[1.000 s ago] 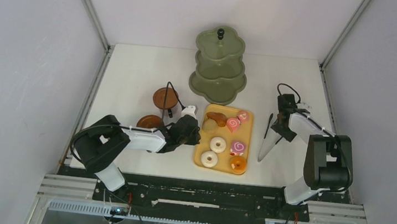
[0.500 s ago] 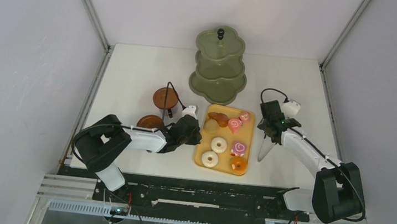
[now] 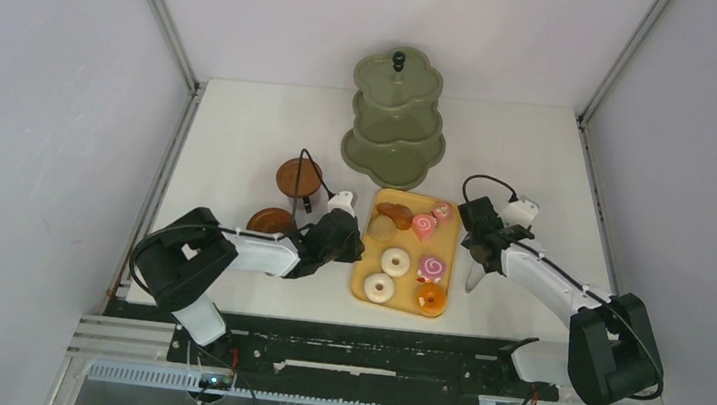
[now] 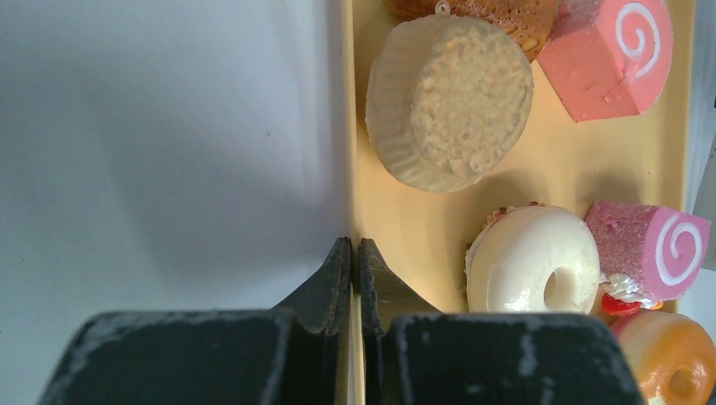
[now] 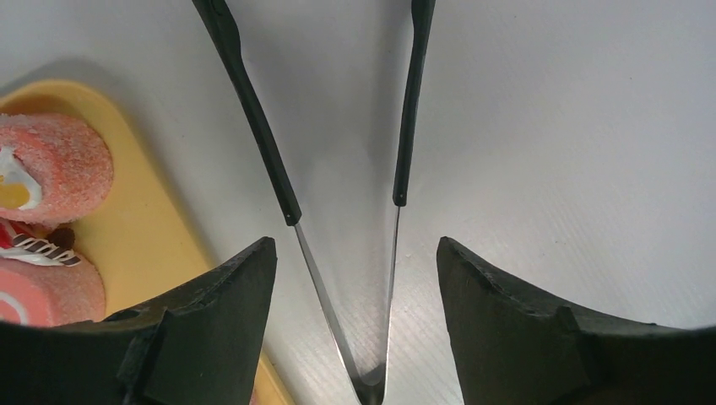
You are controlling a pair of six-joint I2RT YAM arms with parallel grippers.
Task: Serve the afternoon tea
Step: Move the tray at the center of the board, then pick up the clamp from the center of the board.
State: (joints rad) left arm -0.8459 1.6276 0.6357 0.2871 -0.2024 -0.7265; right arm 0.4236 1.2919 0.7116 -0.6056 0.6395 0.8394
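1. We are looking down on a white table (image 3: 241, 130), where a flat orange-yellow rectangular tray (image 3: 360, 263) is lying near the front edge, between the two arms.
2. The tea sweets are all sitting on that tray: two white ring donuts (image 3: 394, 261), an orange glazed donut (image 3: 430, 298), three pink swirl cakes (image 3: 421, 225) and the brown buns (image 3: 392, 211) at its far end.
3. An olive-green three-tier scalloped stand with a black knob (image 3: 396, 116) is standing upright just beyond the tray's far end.
4. Two brown cups on round saucers (image 3: 297, 176) are sitting left of the tray, and the left arm is partly hiding the nearer one.
5. The left gripper (image 4: 355, 249) is lying low at the tray's left edge with its jaws pressed together. The tray's rim is running into the thin slit between them, so it seems to be pinching that rim, though we cannot judge how firmly.
6. The right gripper (image 5: 355, 253) is hanging over a pair of black-handled metal tongs (image 5: 251, 118) lying on the table just right of the tray. Its jaws are standing wide apart, one on each side of the tongs' hinged end, and they are touching and holding nothing.
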